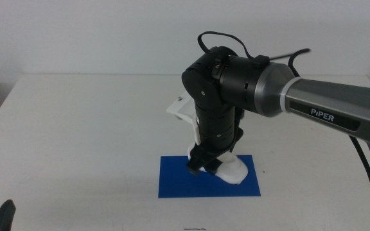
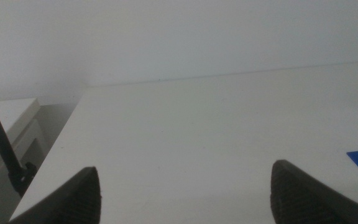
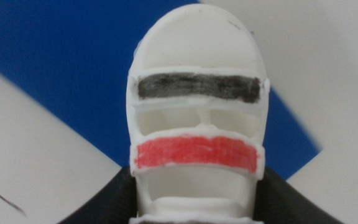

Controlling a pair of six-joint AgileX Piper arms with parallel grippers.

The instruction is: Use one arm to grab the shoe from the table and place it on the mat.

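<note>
Reaching in from the right side of the table, the large dark grey and black jointed arm (image 1: 262,90) with "PiPER" lettering points its wrist steeply down so that the right gripper (image 1: 201,165) sits low over the flat, thin dark blue rectangular mat (image 1: 172,179). Its two dark jaws are clamped on the small white chunky-soled shoe (image 3: 197,118), which has one dark strap and one red strap across its top; in the right wrist view the jaws press against both sides of the shoe's near end, with blue mat behind it. In the middle view the shoe (image 1: 230,171) lies over the mat's right half, though whether its sole already touches the mat cannot be told. The step in hand looks like the placing itself. The next move probably calls for settling the shoe flat on the mat, then parting the jaws and lifting straight up so the shoe is not dragged off. The left gripper (image 2: 185,190) waits near the table's front-left corner, its jaws apart over the plain white rectangular tabletop (image 1: 76,128).
</note>
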